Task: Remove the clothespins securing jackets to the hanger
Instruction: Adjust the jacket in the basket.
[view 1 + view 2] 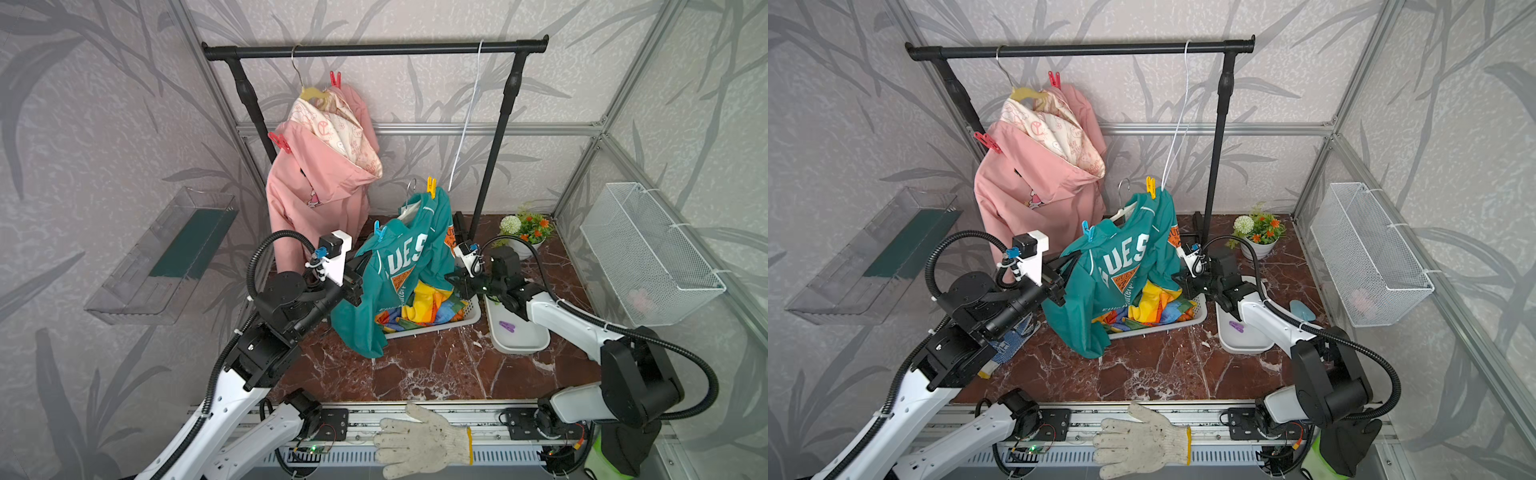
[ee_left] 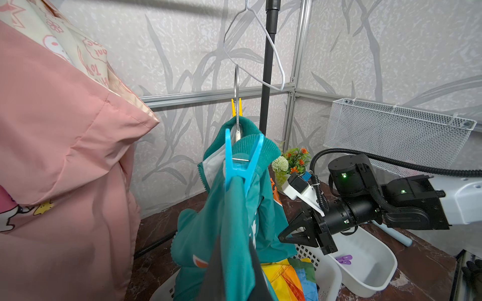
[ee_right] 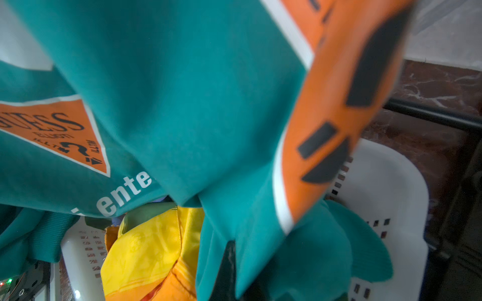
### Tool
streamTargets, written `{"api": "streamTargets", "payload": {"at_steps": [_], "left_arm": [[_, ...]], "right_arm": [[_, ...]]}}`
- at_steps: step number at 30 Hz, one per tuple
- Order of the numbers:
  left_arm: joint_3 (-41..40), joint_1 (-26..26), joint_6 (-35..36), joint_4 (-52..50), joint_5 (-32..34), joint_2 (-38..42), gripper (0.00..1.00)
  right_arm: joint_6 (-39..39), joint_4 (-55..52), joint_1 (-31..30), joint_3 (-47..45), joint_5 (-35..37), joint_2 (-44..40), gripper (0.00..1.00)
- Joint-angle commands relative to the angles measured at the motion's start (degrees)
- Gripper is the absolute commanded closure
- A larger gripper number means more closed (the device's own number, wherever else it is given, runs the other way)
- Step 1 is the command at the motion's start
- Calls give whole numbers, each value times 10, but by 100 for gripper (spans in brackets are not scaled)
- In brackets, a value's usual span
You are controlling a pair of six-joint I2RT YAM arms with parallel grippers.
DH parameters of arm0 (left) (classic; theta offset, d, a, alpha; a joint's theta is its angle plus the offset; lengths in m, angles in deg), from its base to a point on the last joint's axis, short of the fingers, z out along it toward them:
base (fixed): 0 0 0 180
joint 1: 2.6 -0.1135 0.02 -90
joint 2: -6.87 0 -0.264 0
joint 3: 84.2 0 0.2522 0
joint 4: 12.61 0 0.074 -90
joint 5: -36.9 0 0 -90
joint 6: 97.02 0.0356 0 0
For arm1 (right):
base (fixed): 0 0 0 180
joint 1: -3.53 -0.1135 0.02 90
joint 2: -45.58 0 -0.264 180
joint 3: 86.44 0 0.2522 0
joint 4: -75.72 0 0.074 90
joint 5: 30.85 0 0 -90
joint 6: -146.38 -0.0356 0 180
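The teal jacket [image 1: 399, 266] is off the rail, its hanger hook [image 1: 411, 187] free in the air. A blue clothespin [image 2: 242, 161] and a yellow clothespin [image 1: 431, 187] clip its shoulders. My left gripper [image 2: 236, 276] is shut on teal fabric at one side, and my right gripper [image 1: 453, 280] is shut on teal fabric at the other. The pink jacket [image 1: 320, 183] hangs on the rail with two red clothespins [image 1: 335, 79] [image 1: 279, 141]. The rainbow-striped jacket [image 1: 419, 307] lies in a white basket [image 1: 471, 318]. A purple clothespin [image 1: 507, 326] lies in a white tray [image 1: 519, 347].
The black rail [image 1: 374, 50] carries a bare white wire hanger [image 1: 469, 116]. A potted plant [image 1: 525, 228] stands at the back right. A wire basket [image 1: 652, 253] hangs on the right wall, a clear bin [image 1: 162, 257] on the left. A work glove [image 1: 424, 440] lies at the front.
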Motion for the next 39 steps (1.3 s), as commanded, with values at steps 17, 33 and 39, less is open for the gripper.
{"api": "streamTargets", "payload": {"at_steps": [17, 33, 39], "left_arm": [[-45, 6, 37, -27, -29, 29, 100], [-27, 70, 110, -60, -6, -13, 100], [-19, 107, 153, -52, 36, -42, 100]], "right_arm": [[-24, -190, 0, 42, 98, -87, 23], [-273, -296, 170, 162, 35, -100, 18], [-321, -375, 172, 238, -21, -48, 25]]}}
